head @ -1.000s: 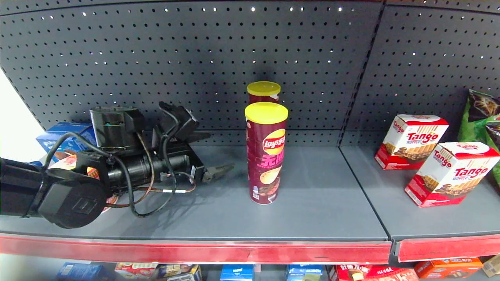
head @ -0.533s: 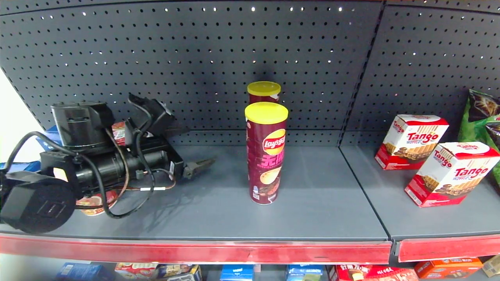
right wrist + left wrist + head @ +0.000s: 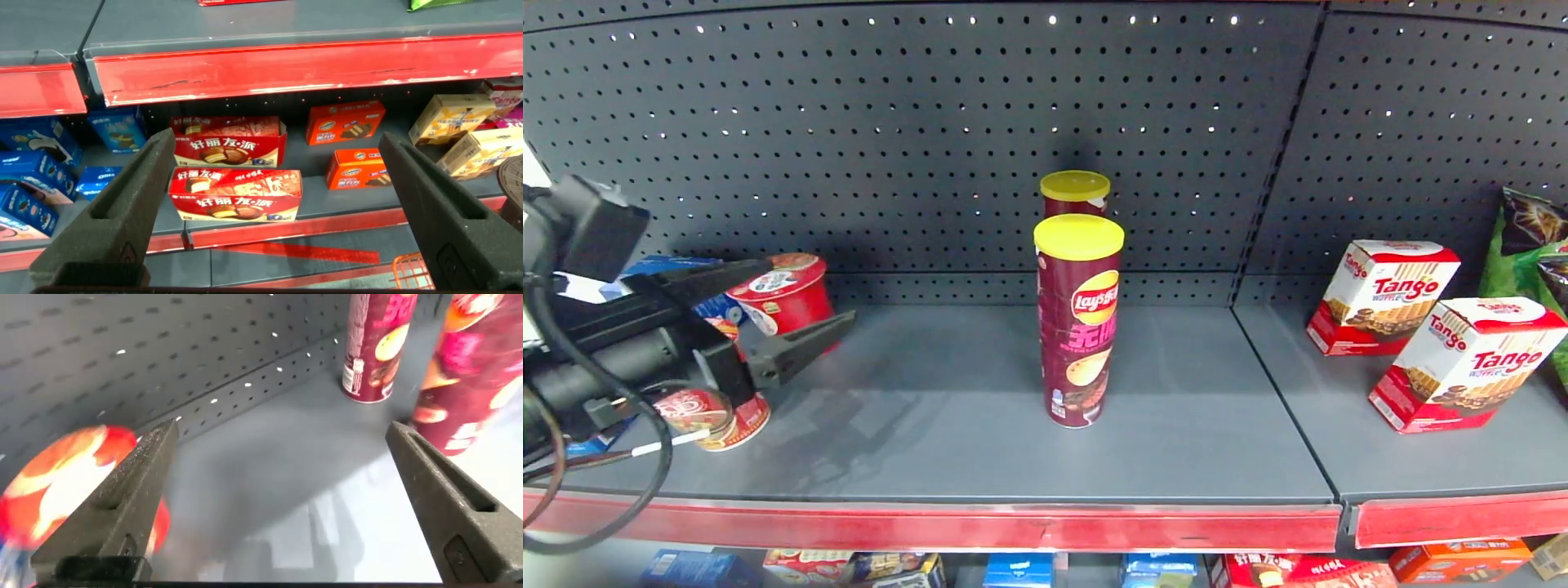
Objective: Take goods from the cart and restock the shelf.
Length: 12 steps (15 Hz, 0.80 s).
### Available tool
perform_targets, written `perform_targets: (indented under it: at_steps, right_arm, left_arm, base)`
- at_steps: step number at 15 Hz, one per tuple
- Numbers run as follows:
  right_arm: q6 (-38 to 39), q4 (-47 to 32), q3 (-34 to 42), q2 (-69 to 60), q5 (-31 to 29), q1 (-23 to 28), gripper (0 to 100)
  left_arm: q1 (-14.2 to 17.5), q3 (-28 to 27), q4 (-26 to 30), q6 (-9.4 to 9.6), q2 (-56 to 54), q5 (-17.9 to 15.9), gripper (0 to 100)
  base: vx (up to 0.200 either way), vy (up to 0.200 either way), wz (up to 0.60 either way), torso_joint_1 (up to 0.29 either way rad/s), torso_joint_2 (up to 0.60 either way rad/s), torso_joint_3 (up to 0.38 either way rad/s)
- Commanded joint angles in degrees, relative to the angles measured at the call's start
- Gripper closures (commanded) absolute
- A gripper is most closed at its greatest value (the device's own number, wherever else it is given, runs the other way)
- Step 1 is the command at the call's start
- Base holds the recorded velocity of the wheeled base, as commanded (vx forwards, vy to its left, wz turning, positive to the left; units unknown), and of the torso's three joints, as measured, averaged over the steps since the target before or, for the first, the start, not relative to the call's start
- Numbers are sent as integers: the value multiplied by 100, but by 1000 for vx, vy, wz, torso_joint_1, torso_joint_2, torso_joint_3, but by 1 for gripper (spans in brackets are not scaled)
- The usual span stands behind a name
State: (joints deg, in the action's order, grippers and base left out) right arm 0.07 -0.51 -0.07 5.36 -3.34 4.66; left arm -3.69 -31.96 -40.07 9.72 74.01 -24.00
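Two maroon chip cans with yellow lids stand upright mid-shelf, the front can (image 3: 1078, 318) ahead of the back can (image 3: 1075, 189); the left wrist view has them as the back can (image 3: 377, 343) and the front can (image 3: 474, 376). My left gripper (image 3: 809, 290) is open and empty at the shelf's left end, well left of the cans, with a red cup (image 3: 784, 298) behind its fingers. In its own view the left gripper (image 3: 283, 429) frames bare shelf beside the red cup (image 3: 65, 478). My right gripper (image 3: 278, 139) is open and empty, low before the lower shelves.
The grey shelf (image 3: 1192, 425) has a red front lip. A second red cup (image 3: 715, 412) and a blue box (image 3: 698, 269) sit at its left end. Two wafer boxes (image 3: 1388, 294) (image 3: 1466, 363) and a green bag (image 3: 1531, 245) sit right. Red snack boxes (image 3: 229, 147) fill lower shelves.
My left arm has drawn back to the left, away from the front chip can, uncovering the red cups. The cans have not moved.
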Motion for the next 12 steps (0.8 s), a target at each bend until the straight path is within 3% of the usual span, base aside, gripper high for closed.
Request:
perform_targets:
  at_steps: [1, 4, 5, 6, 7, 8, 9, 12]
  right_arm:
    - [-7, -2, -1, 9, 0, 0, 0]
    - [1, -2, -1, 9, 0, 0, 0]
    - [-7, -2, -1, 9, 0, 0, 0]
    - [1, -2, 7, 9, 0, 0, 0]
    - [1, -2, 7, 9, 0, 0, 0]
    - [1, -2, 7, 9, 0, 0, 0]
    - [-7, -2, -1, 9, 0, 0, 0]
    - [1, -2, -1, 9, 0, 0, 0]
  left_arm:
    - [53, 683, -1, -172, -1205, 177, 0]
    - [106, 1201, -1, -198, -1899, 309, 0]
    - [27, 1474, 96, -435, -2374, 370, 0]
    - [-61, 1623, 535, -638, -2822, 379, 0]
    - [-140, 1649, 1344, -778, -3507, 423, 0]
    - [-140, 1649, 1344, -778, -3507, 423, 0]
    - [-290, 1632, 3093, -857, -4773, 616, 0]
    - [-510, 1843, 3866, -866, -5599, 1064, 0]
  base:
    - [0, 0, 0, 0, 0, 0]
    - [0, 0, 0, 0, 0, 0]
    - [0, 0, 0, 0, 0, 0]
    - [0, 0, 0, 0, 0, 0]
    - [0, 0, 0, 0, 0, 0]
    - [0, 0, 0, 0, 0, 0]
    - [0, 0, 0, 0, 0, 0]
    - [0, 0, 0, 0, 0, 0]
